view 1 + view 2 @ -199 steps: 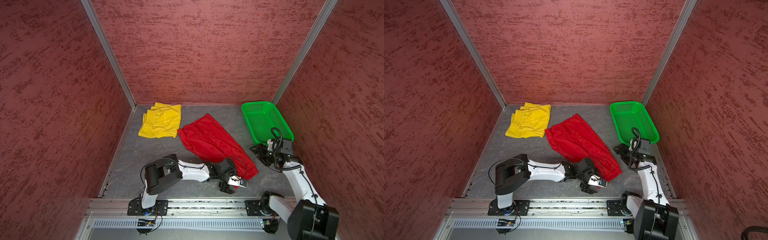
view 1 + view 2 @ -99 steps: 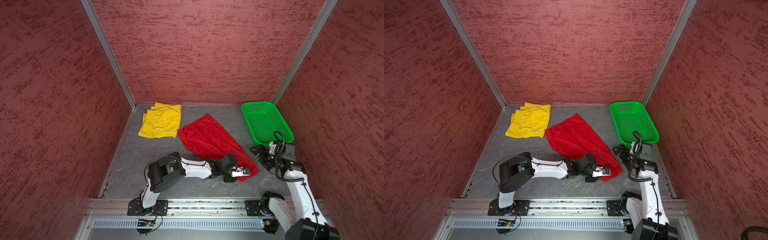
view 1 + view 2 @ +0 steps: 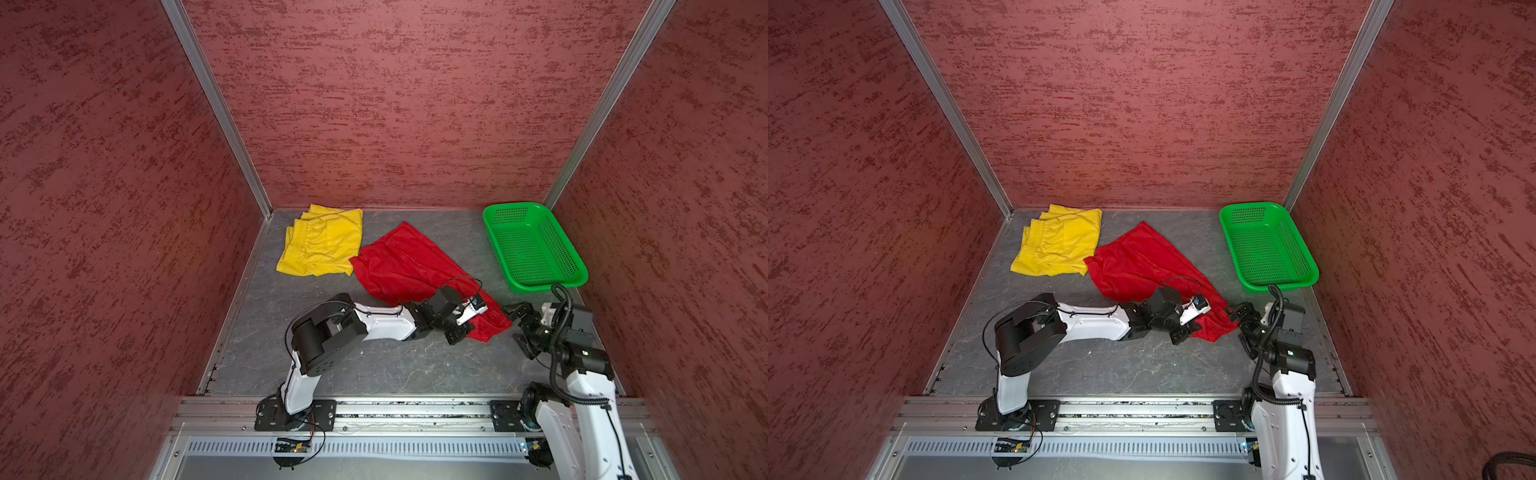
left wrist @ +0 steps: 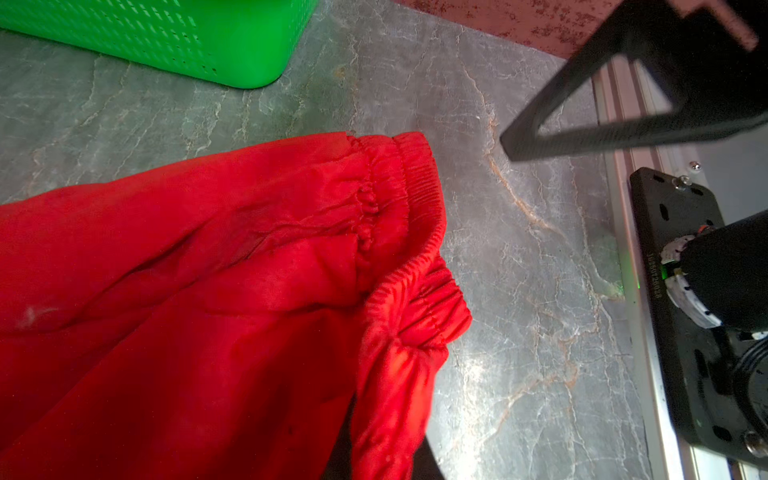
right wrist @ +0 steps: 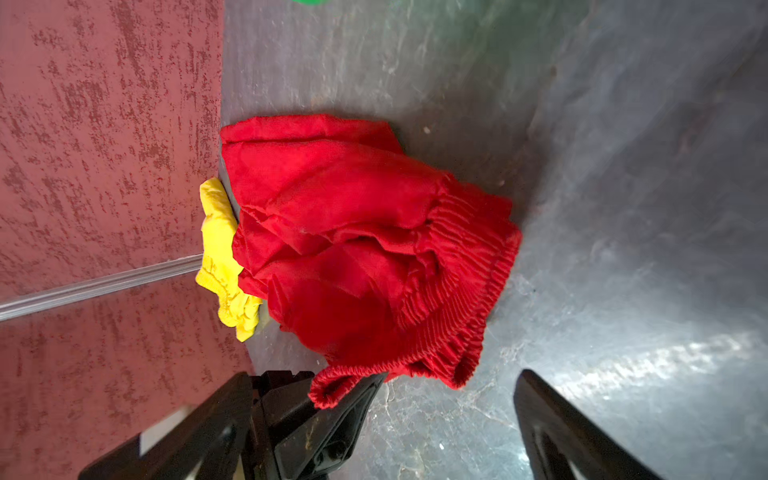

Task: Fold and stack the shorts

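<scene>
The red shorts (image 3: 407, 266) were spread on the grey work surface (image 3: 374, 365) in both top views. Their long axis ran diagonally from the far side, where they met the folded yellow shorts (image 3: 320, 245), down toward the near right, well short of the green basket (image 3: 536, 286). The gathered waistband (image 4: 415, 199) was the end turned toward the arms, and it was stretched crosswise between them. Its nearer corner was pinched in the left gripper (image 3: 461, 330), whose jaws were closed on the bunched elastic, as was seen in the right wrist view. The waistband's other corner was left free on the surface, on the side toward the right gripper (image 3: 519, 330). That gripper was spread wide and held nothing, and it was set just beside the waistband with its opening pointed at the cloth. The free corner was judged to be nearer to the right arm, so a short reach straight ahead was probably what a two-handed lift required.
</scene>
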Controlling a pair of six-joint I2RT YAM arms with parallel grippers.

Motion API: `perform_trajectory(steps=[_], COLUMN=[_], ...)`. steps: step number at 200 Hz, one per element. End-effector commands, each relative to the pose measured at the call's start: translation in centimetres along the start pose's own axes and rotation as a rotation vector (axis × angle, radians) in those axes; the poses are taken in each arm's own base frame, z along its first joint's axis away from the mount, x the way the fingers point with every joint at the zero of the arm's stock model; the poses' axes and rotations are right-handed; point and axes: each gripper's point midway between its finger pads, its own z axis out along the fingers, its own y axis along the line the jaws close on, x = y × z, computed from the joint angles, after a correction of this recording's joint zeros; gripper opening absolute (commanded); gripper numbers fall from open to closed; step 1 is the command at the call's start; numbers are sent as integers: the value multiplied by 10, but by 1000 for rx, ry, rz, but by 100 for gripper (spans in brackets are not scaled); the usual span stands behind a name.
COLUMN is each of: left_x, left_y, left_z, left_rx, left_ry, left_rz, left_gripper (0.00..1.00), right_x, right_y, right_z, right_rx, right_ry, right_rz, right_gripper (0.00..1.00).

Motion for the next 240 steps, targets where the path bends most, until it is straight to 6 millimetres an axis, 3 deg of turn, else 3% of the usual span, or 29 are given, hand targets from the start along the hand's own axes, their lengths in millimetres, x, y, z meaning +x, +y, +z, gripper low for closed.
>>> perform_trajectory(steps=[1,25,70,119,188,200,211,220,240], left_x=[-16,-24,-38,-29,-49,-49,-49,-48,-52], left_y=[-1,2,0,-12,-30,-38,-45,-48,-44], left_z=[0,-5,-14,-7,-8,-7,-7,-8,-18], left_rx=[25,46,76,62,82,98,110,109,92], left_ry=[-56,-91,-147,-86,-126,-116,-103,-96,-105], left_rz=[-54,-117,-160,-67,-65,-40,-16,-9,-23], left_gripper=[11,10,8,8,8,10,14,22,41], right_x=[7,12,16,3,14,13,12,12,10], right_y=[16,8,15,30,10,8,5,5,-3], right_z=[8,22,42,48,64,66,67,68,65], right_rx=[-124,-138,-215,-279,-235,-215,-189,-169,-82], right_ry=[52,72,111,75,112,111,110,111,101], right_rz=[83,126,177,194,214,202,189,174,123], right_gripper=[99,99,99,99,98,87,61,45,21])
